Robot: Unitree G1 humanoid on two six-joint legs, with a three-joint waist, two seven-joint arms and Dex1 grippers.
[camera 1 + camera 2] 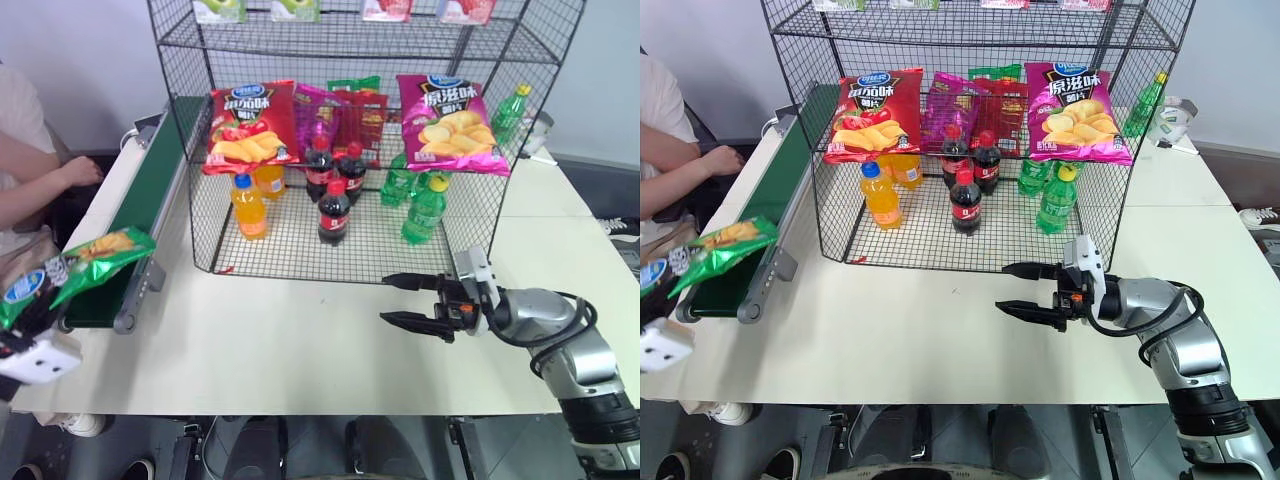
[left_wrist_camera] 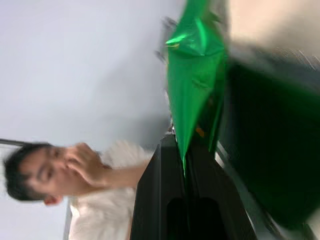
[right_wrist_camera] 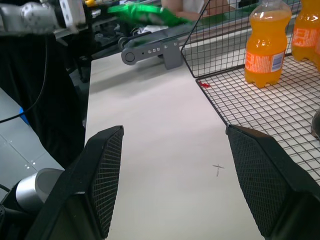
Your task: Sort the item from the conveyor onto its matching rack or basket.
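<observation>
At the near left corner of the white worktop [image 1: 300, 340], the left claw [image 2: 186, 172] is clamped on one end of the green chip bag [image 1: 75, 265]. Its two black fingers [image 2: 155, 200] are pressed together on the foil. The bag hangs in the air just above the near end of the dark-green conveyor [image 1: 140, 215], tilted, with its far end over the belt; whether it grazes the grey rail is hard to tell. The conveyor runs along the left edge of the worktop. Just to its right stands the tall black wire rack [image 1: 350, 150]. A red chip bag [image 1: 250, 125] and a magenta chip bag [image 1: 450, 125] hang on its front, and orange soda bottles [image 1: 250, 205], cola bottles [image 1: 335, 210] and green bottles [image 1: 425, 210] stand on its lowest tier. The right claw [image 1: 410, 300] hovers over the worktop in front of the rack, pointing left, its fingers spread wide apart and empty. A person's arm [image 1: 45, 185] rests beyond the conveyor at the left.
</observation>
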